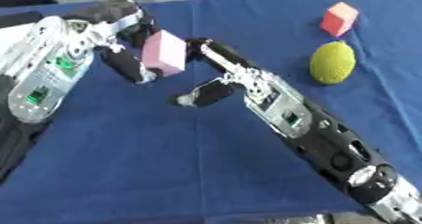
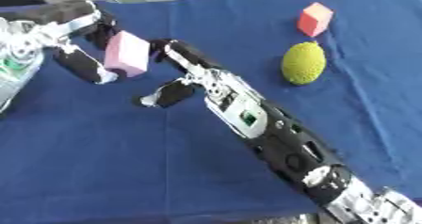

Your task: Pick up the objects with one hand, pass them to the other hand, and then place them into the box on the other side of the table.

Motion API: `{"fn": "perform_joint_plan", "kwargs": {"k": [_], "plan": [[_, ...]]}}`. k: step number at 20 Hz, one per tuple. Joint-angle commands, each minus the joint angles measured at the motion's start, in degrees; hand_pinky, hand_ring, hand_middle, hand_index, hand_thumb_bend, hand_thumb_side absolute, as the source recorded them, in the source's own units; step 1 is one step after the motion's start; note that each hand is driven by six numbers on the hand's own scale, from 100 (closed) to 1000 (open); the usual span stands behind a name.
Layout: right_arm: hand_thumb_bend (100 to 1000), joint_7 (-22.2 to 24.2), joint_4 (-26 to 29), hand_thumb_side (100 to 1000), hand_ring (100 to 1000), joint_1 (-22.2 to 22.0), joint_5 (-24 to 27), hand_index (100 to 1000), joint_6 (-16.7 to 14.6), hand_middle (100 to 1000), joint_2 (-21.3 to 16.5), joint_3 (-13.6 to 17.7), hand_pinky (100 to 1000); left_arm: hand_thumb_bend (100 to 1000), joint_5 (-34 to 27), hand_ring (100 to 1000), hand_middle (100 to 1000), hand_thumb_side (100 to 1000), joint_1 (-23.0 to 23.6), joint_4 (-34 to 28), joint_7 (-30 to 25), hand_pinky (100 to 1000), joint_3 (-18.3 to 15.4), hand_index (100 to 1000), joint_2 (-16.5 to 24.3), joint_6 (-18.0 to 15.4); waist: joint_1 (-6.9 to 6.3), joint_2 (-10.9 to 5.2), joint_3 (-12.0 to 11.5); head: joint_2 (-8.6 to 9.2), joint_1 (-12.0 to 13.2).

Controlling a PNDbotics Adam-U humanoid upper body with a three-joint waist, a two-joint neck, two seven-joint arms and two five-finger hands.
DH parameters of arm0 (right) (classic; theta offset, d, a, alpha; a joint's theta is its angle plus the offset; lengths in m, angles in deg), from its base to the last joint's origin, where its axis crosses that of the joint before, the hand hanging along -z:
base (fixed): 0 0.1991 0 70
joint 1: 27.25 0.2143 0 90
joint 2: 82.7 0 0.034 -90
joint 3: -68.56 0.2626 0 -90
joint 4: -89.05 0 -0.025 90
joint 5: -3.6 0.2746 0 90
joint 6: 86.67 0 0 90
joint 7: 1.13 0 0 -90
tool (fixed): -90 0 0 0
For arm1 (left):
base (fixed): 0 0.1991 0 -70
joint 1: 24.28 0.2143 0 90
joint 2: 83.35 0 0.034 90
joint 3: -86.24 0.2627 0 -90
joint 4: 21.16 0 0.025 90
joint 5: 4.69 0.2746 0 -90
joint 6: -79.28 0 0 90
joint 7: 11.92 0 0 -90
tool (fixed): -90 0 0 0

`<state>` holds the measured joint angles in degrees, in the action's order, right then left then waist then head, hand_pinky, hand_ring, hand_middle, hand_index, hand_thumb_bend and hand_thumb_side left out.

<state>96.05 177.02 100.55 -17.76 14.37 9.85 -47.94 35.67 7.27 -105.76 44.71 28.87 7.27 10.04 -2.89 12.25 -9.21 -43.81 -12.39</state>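
A pink block (image 1: 163, 52) hangs above the blue cloth at the upper left. My left hand (image 1: 125, 67) is shut on it, with fingers over its top and the thumb under its lower left corner. My right hand (image 1: 247, 77) reaches in from the lower right and is open. Its straight fingers (image 1: 216, 52) touch the block's right side, and its thumb (image 1: 202, 94) points away, down and to the left, apart from the block. No box is in view.
A yellow-green textured ball (image 1: 332, 62) and a red-orange cube (image 1: 339, 19) lie on the blue tablecloth (image 1: 165, 162) at the upper right. My right forearm (image 2: 288, 148) crosses the cloth diagonally. The table's front edge runs along the bottom.
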Motion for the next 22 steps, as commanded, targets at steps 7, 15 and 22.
{"fn": "perform_joint_plan", "kwargs": {"k": [7,15,22], "plan": [[608,-0.71,1.27,262,784,0.65,-0.18,888,0.91,789,-0.70,0.50,840,243,-0.61,530,406,132,0.03,-3.94,-0.65,657,-1.94,413,3.36,0.47,0.11,-1.50,-0.11,-0.31,0.07],[595,-1.43,1.75,269,778,0.57,0.52,878,1.31,783,-0.90,0.62,836,200,-1.88,516,401,121,1.71,-8.64,1.64,660,-5.96,409,6.41,2.46,0.19,-1.54,-0.04,-0.31,0.07],[590,-1.63,2.53,278,776,0.60,1.18,872,1.65,775,-1.36,0.66,835,159,-3.45,507,397,116,3.89,-9.14,6.20,662,-10.06,405,9.58,4.65,0.44,-1.42,0.18,-0.31,0.49]]}}
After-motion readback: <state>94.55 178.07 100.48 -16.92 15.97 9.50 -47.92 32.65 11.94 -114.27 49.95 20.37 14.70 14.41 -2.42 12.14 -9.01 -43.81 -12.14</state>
